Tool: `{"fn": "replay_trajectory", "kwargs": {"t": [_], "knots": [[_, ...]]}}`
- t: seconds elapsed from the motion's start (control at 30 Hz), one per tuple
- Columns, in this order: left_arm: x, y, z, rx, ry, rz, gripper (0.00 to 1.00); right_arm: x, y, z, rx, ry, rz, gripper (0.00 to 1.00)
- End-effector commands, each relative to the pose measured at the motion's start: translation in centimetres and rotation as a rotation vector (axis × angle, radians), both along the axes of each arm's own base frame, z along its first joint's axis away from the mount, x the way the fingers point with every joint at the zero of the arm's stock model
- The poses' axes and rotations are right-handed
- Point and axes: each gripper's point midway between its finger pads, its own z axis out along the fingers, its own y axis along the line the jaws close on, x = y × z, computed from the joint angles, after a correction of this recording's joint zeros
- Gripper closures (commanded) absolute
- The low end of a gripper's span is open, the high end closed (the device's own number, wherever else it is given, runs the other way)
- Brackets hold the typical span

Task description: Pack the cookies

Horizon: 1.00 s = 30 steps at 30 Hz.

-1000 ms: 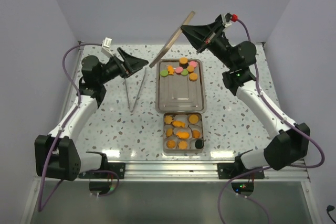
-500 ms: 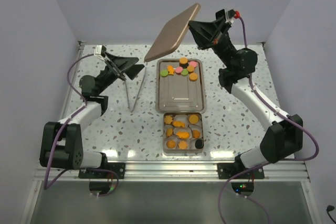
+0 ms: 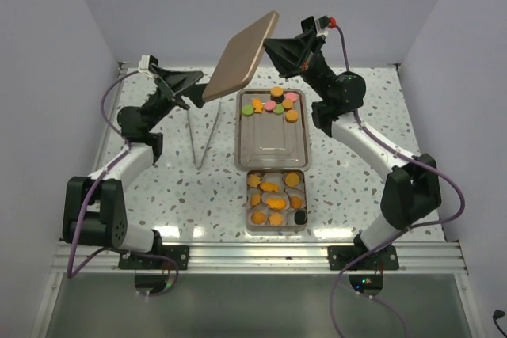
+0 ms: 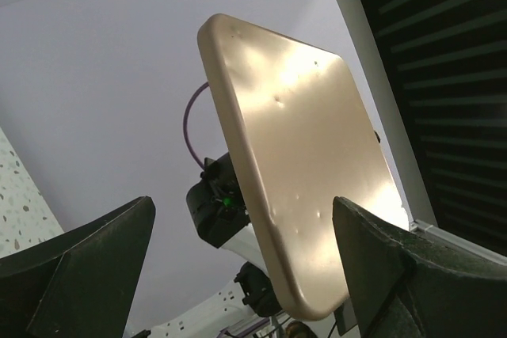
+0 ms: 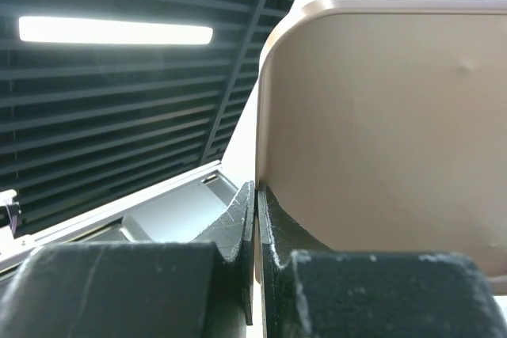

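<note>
Many cookies (image 3: 276,93) below right hand (image 3: 268,43), clamped on tan lid (image 3: 240,57); left hand (image 3: 192,89) spread wide.

Left arm (image 3: 127,160) is bent at the elbow with the wrist lifted, and the left gripper (image 3: 194,90) points right with its jaws spread wide, gripping nothing. Over on the other side the right arm (image 3: 372,144) reaches high, right gripper (image 3: 268,43) aimed left, jaws pinched tight on the edge of the tan lid (image 3: 242,57).

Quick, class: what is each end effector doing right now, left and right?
Left end effector: open, holding nothing.
Right end effector: closed on the tan lid at its edge.
</note>
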Motion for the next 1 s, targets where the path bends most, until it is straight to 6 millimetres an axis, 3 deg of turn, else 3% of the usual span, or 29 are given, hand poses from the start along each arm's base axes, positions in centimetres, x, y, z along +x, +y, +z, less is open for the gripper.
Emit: {"fn": "replay_trajectory", "kwargs": {"t": [0.0,0.27,0.37,0.4,0.6,0.77,0.83,0.87,0.9,0.97], "knots": [[-2.9,0.5,4.2,-0.038,-0.266,-0.013,0.00,-2.9,-1.1,2.6,0.102,-0.064,0.105,1.00],[-2.7,0.0,4.4,-0.032,-0.290,-0.052,0.00,-2.2,0.4,0.7,0.126,-0.034,0.155,1.00],[-3.2,0.0,4.8,-0.045,-0.314,-0.068,0.09,-1.6,0.8,-0.3,0.133,-0.012,0.157,1.00],[-3.3,0.0,4.8,-0.047,-0.318,-0.070,0.19,-1.3,0.8,-0.7,0.135,0.000,0.160,1.00],[-3.9,0.2,4.9,-0.065,-0.332,-0.085,0.57,-0.9,0.6,-2.0,0.159,0.027,0.177,1.00],[-4.1,0.7,4.7,-0.066,-0.331,-0.075,0.77,-0.6,0.2,-3.7,0.170,0.063,0.177,1.00],[-4.1,1.0,4.6,-0.070,-0.327,-0.067,0.82,-0.6,0.3,-4.5,0.151,0.077,0.177,0.84],[-4.1,1.1,4.6,-0.069,-0.324,-0.065,0.85,-0.6,0.3,-4.8,0.144,0.082,0.174,0.62],[-4.0,1.3,4.7,-0.070,-0.327,-0.057,0.87,-0.5,0.4,-5.5,0.129,0.098,0.168,0.50],[-3.9,1.6,4.8,-0.069,-0.324,-0.051,0.90,-0.5,0.0,-5.9,0.116,0.107,0.156,0.37]]}}
